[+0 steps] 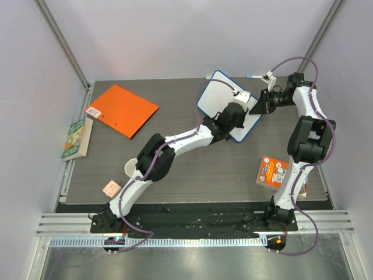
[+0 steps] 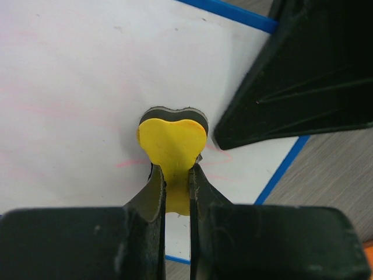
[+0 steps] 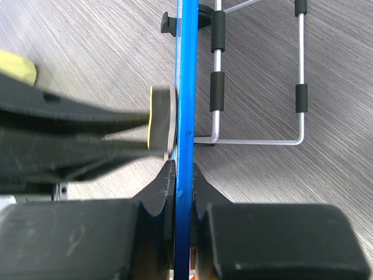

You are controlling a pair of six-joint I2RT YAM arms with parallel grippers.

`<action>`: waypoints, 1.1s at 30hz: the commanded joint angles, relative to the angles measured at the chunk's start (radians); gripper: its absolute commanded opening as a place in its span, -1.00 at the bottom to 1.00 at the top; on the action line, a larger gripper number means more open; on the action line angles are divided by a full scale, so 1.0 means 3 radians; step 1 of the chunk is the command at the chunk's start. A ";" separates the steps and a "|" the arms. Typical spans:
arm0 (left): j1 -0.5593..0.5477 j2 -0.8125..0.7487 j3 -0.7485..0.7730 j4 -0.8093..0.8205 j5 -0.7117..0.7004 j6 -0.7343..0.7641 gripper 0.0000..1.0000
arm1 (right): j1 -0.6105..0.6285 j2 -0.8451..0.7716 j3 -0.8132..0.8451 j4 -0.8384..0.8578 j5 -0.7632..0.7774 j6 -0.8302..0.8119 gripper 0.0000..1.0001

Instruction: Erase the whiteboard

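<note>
The left gripper (image 2: 176,175) fingers (image 2: 152,195) clench a yellow heart-shaped eraser (image 2: 172,140) against the blue-rimmed white whiteboard (image 2: 76,87); the right gripper (image 3: 180,175) fingers (image 3: 165,188) pinch its edge.

The blue-rimmed white whiteboard (image 2: 87,70) shows faint, possibly pink streaks; the eraser (image 2: 172,140) is yellow on grey.

Overhead: high, from the near side, looking down across the whole counter (image 1: 221,175). Left wrist: close, facing the whiteboard (image 2: 76,87) face. Right wrist: close, sighting along its blue edge. Shared: whiteboard, yellow eraser (image 2: 172,143).
</note>
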 commanded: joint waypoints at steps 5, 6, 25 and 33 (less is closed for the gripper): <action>-0.0286 0.0326 -0.0147 -0.0381 0.0372 -0.0039 -1.00 | 0.0246 0.0163 -0.0156 -0.0301 0.0414 -0.0479 -0.97; -0.0296 0.0351 -0.0142 -0.0381 0.0326 -0.0044 -1.00 | 0.0246 0.0163 -0.0151 -0.0306 0.0409 -0.0484 -0.97; -0.0357 0.0402 -0.0556 -0.0289 0.0290 -0.0249 -1.00 | 0.0246 0.0163 -0.0126 -0.0347 0.0363 -0.0504 -0.97; -0.0357 0.0356 -0.0618 -0.0304 0.0351 -0.0305 -1.00 | 0.0241 0.0163 -0.0110 -0.0353 0.0363 -0.0509 -0.97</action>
